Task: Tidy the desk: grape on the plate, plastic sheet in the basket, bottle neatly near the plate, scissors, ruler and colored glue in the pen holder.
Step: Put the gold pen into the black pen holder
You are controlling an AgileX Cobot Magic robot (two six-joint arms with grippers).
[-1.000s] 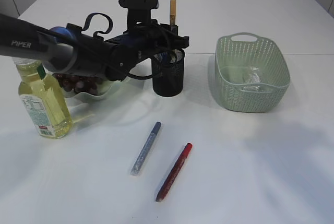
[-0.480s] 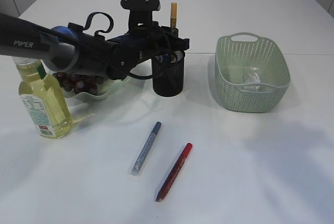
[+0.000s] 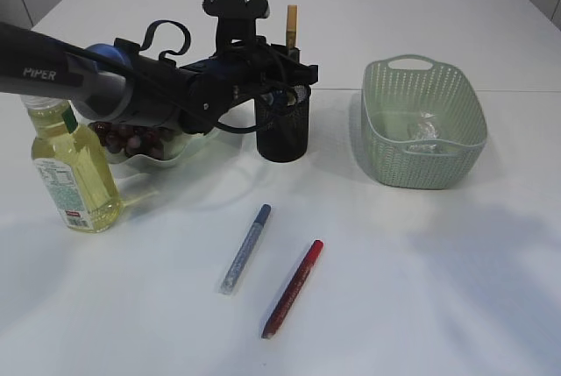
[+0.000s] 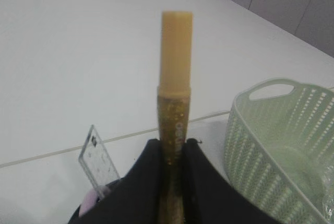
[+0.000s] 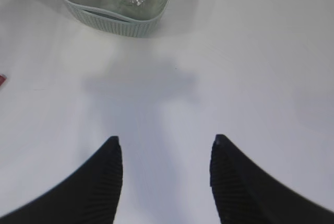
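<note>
Left tool [image 4: 172,153] is pinched on the gold glue stick [image 4: 175,78], upright over the pen holder [image 3: 282,126] at upper centre. Best to lower it straight inside the rim, clear of the ruler [image 4: 99,161], then release. Right tool [image 5: 164,153] hangs wide open, empty, over bare tabletop [image 5: 250,67].

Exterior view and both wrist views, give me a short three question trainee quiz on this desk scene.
1. True or false: the left hand is shut on the yellow glue stick.
2. What lies in the basket? A) scissors B) crumpled plastic sheet C) grapes
3. How many glue pens lie loose on the table?

Key: 1 true. 2 B. 3 two, the blue glue pen and the red glue pen.
</note>
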